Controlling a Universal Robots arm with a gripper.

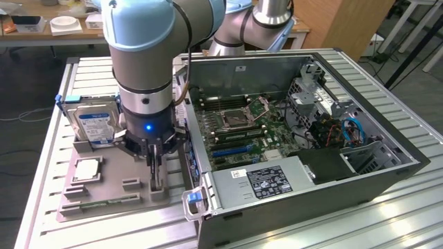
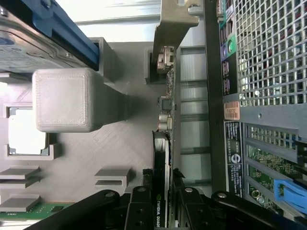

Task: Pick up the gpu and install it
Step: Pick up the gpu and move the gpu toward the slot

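Over the grey tray, the gripper clamps the edge-on gpu.

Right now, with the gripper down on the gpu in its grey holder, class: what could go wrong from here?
1. The gripper is closed on the gpu, which stands on edge with its metal bracket seemingly slotted into the grey holder. A tilted lift might snag there.
2. The computer case stands close alongside the card, so a sideways swing could knock the card against that wall.
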